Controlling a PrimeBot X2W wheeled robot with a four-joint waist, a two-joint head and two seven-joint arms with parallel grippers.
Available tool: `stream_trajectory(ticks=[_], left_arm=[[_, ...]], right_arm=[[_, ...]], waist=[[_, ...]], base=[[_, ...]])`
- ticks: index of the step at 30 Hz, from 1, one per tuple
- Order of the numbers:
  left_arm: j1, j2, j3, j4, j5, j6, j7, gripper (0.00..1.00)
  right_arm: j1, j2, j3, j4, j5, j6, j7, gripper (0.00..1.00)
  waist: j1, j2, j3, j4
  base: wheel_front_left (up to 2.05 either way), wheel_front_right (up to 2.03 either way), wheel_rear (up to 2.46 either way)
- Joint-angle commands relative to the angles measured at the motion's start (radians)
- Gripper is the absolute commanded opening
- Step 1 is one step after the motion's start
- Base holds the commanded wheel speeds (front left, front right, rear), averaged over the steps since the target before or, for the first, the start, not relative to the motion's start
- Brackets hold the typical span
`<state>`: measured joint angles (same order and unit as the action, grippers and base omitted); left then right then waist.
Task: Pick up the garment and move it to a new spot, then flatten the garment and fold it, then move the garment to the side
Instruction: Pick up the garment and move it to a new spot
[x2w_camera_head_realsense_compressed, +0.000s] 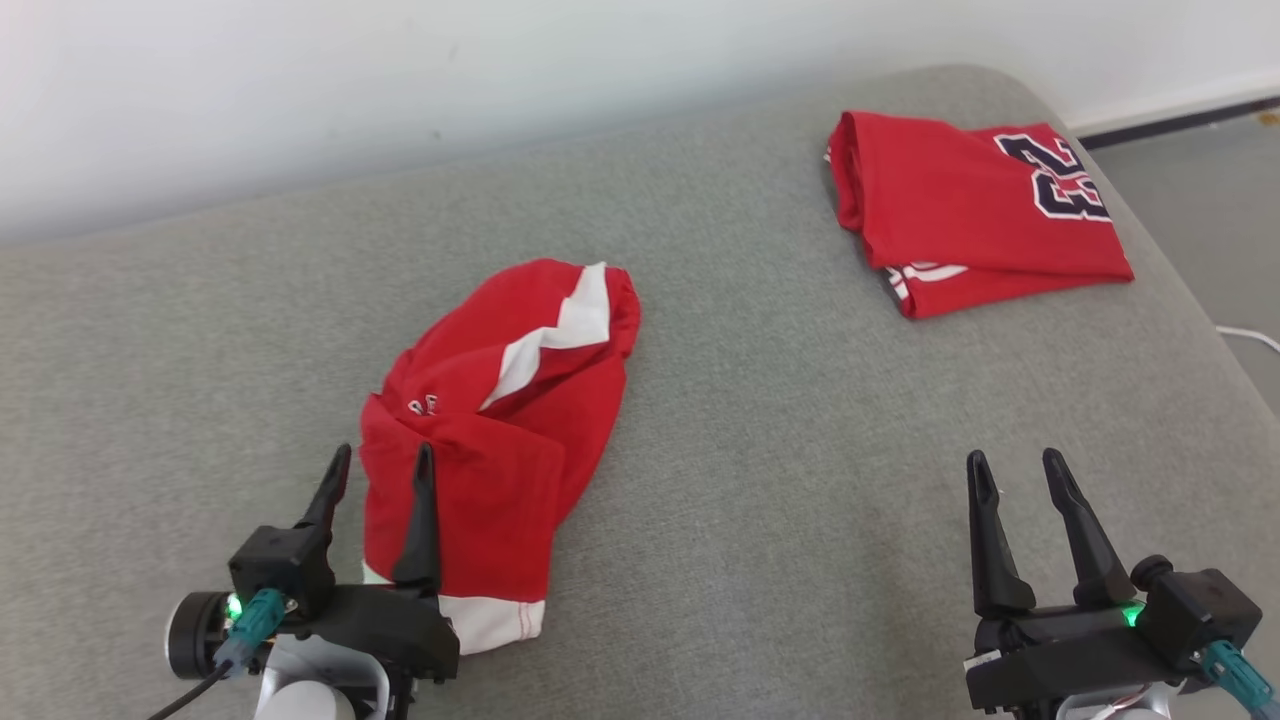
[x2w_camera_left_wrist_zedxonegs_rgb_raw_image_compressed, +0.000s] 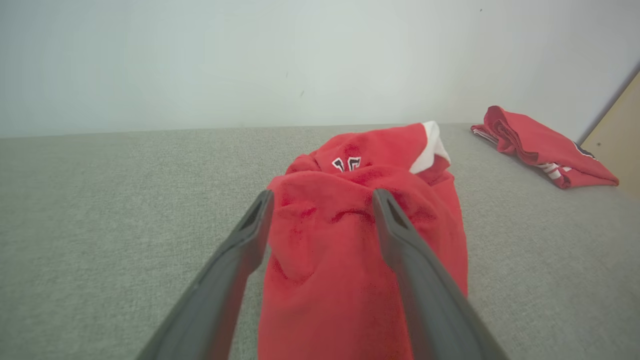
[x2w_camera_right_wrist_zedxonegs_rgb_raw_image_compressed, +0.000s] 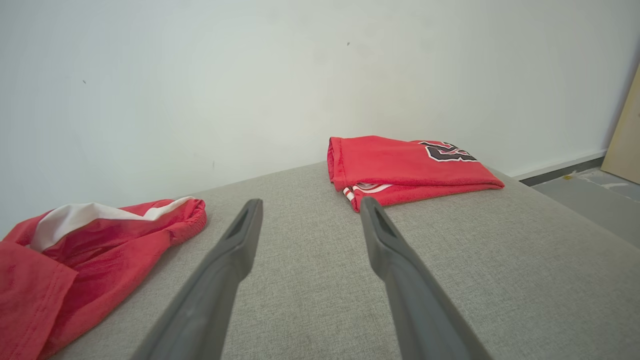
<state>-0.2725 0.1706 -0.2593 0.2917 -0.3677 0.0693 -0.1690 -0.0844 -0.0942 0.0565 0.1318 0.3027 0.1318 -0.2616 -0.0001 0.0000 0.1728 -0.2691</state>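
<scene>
Garment (x2w_camera_head_realsense_compressed: 500, 440) lies crumpled on the grey cushion (x2w_camera_head_realsense_compressed: 800, 450), long axis running away from the robot and slightly right. Left gripper (x2w_camera_head_realsense_compressed: 383, 450) jaws open, straddling its near end, gripping nothing. Right gripper (x2w_camera_head_realsense_compressed: 1016, 457) open too, well apart, so left arm is nearer.

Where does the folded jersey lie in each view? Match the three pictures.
Head view: folded jersey, upper right.
Left wrist view: folded jersey, right edge, mid-height.
Right wrist view: folded jersey, just right of centre.
Shared landmark: crumpled garment, left of the folded jersey in all three.
</scene>
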Motion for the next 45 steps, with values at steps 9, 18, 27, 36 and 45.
stream_trajectory(ticks=[9, 18, 27, 36, 45], left_arm=[[0.042, 0.035, 0.02, -0.072, 0.025, 0.007, -0.069, 1.0], [0.173, 0.085, 0.094, -0.19, 0.045, 0.071, -0.092, 1.0], [0.304, 0.098, 0.161, -0.275, 0.037, 0.075, -0.096, 1.0], [0.38, 0.043, 0.205, -0.3, 0.063, 0.045, -0.096, 1.0], [0.392, -0.002, 0.247, -0.274, 0.104, 0.013, -0.096, 1.0]], right_arm=[[0.046, -0.017, -0.008, -0.021, -0.015, -0.003, -0.001, 1.0], [0.092, -0.011, -0.026, -0.054, -0.025, -0.003, 0.01, 1.0], [0.129, -0.008, -0.04, -0.066, -0.015, -0.003, 0.01, 1.0], [0.156, -0.013, -0.023, -0.054, 0.003, -0.003, 0.006, 1.0], [0.161, -0.007, -0.013, -0.037, 0.011, -0.003, 0.002, 1.0]], waist=[[0.0001, 0.0, -0.103, 0.094], [0.0001, 0.0, -0.175, 0.166], [0.0001, 0.0, -0.191, 0.213], [0.0001, 0.0, -0.189, 0.243], [0.0001, 0.0, -0.19, 0.25]], base=[[0.0, 0.0, 0.0], [0.0, 0.0, 0.0], [0.0, 0.0, 0.0], [0.0, 0.0, 0.0], [0.0, 0.0, 0.0]])
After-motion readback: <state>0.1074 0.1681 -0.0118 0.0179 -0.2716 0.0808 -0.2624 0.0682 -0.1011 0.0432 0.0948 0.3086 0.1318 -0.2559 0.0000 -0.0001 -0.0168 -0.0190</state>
